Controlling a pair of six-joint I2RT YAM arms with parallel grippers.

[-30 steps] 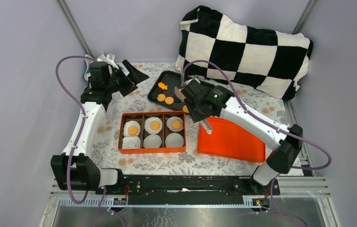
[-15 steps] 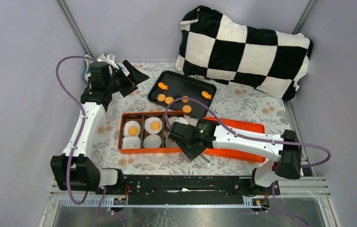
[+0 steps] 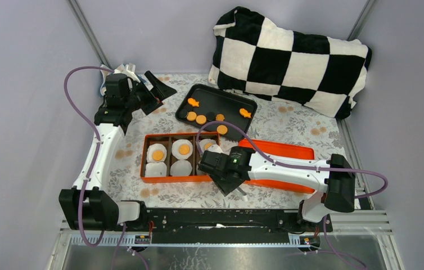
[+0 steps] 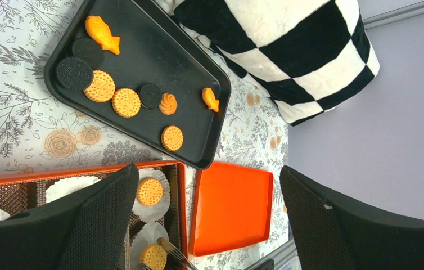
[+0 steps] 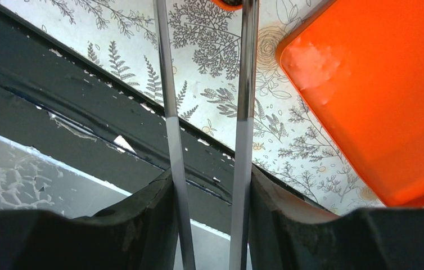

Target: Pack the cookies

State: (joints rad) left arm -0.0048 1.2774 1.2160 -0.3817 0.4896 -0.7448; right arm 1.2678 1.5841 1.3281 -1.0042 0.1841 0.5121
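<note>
The right gripper (image 3: 233, 181), clamping metal tongs (image 5: 242, 112), is hovering mid-frame over the orange box (image 3: 159, 179), apparently empty-tipped; the left gripper (image 3: 154, 93) is gaping upper left.

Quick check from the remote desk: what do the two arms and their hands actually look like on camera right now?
Both arms have white links with black joint housings, and a purple cable loops along each. The left hand is black, with broad textured black fingers in its wrist view. The right hand is black too, shows a small green light on its housing, and ends in two thin metal prongs.

floral table (image 3: 288, 121) | black tray (image 3: 229, 102) | orange box (image 3: 145, 157) | orange lid (image 3: 288, 151) | checkered pillow (image 3: 288, 56)
</note>
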